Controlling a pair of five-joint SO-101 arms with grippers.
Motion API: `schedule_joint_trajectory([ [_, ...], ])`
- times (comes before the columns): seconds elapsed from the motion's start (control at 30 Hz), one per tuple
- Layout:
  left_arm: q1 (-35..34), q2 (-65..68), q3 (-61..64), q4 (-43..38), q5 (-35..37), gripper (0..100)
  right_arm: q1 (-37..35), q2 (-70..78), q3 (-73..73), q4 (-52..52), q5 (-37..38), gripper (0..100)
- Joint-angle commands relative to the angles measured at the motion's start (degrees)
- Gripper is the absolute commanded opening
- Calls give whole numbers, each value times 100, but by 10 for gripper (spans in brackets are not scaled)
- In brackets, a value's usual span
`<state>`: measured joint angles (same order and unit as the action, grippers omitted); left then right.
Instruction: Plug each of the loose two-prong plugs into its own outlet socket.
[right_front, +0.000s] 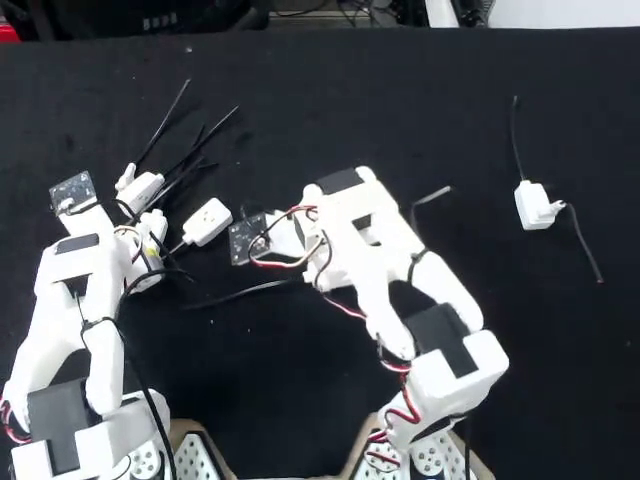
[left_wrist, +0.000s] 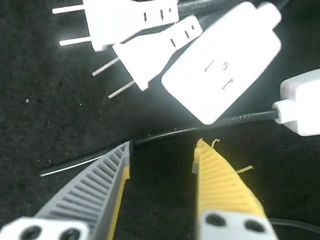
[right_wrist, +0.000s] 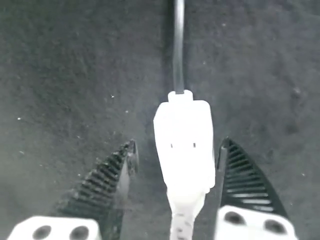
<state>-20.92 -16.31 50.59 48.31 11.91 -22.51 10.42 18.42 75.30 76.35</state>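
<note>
Left gripper (left_wrist: 164, 150) stands wide open, holding nothing. A thin black cable (left_wrist: 165, 134) crosses just past its fingertips. Beyond the cable lie 2 loose white plugs, the first plug (left_wrist: 125, 17) beside the second plug (left_wrist: 155, 50), with a white outlet socket (left_wrist: 220, 65) just beside them. Right gripper (right_wrist: 177, 145) is also open. A white corded piece (right_wrist: 184, 135) lies between its fingers, close against 1 and apart from the other.

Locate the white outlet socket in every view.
High view: outlet socket left of centre.
Left wrist view: outlet socket beyond the open left gripper, slots visible.
Right wrist view: right gripper straddles a narrower plug instead.
Shared landmark, high and left wrist: two-prong plugs beside the socket.
</note>
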Motion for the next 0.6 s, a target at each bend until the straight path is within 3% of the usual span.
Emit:
schedule_joint_trajectory([
  [0.0, 75, -114, -75, -62, 53, 209, 70, 48, -22, -70, 44, 251],
  [0.3, 75, -114, -57, -53, 53, 209, 387, 787, 163, -853, 18, 241],
  [0.37, 75, -114, -57, -62, 53, 209, 527, 831, 40, -862, -79, 180],
  [0.47, 75, -114, -48, -88, 62, 209, 800, 769, -277, -853, -914, 2],
  [0.57, 75, -105, -48, -132, 62, 209, 1204, 426, -611, -352, -1785, 10],
])
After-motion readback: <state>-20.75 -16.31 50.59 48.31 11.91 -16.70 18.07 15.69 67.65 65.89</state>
